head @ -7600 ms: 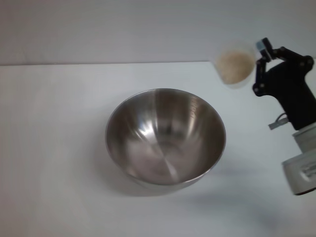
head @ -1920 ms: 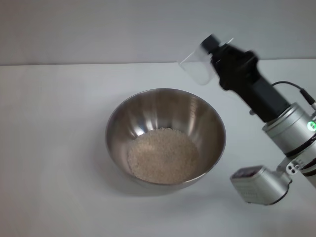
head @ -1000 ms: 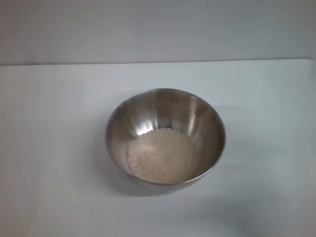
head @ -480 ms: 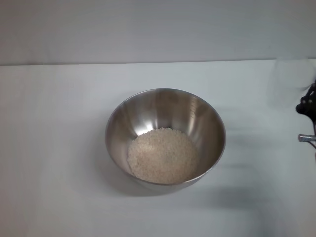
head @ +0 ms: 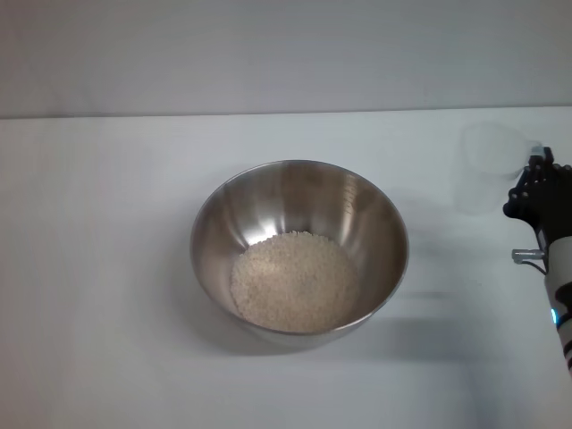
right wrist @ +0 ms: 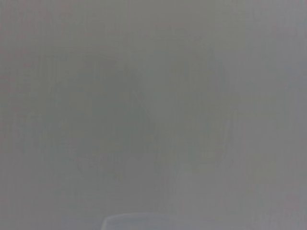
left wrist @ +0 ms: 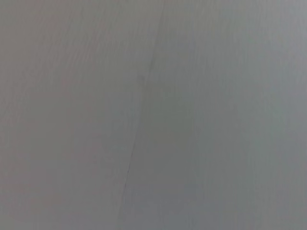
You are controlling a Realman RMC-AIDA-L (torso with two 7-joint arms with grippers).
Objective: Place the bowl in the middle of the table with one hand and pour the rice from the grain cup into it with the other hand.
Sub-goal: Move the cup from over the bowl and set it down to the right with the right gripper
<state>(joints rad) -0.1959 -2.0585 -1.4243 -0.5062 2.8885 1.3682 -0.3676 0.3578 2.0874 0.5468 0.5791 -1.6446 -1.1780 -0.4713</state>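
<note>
A steel bowl sits at the centre of the white table, a pale mound of rice heaped in its bottom. At the right edge of the frame, the right gripper grasps the clear cup, which looks empty and upright, well apart from the bowl. The pour appears finished; what likely remains is setting the cup down on the table and letting go. The left gripper is out of sight; its wrist camera shows only blank grey.
</note>
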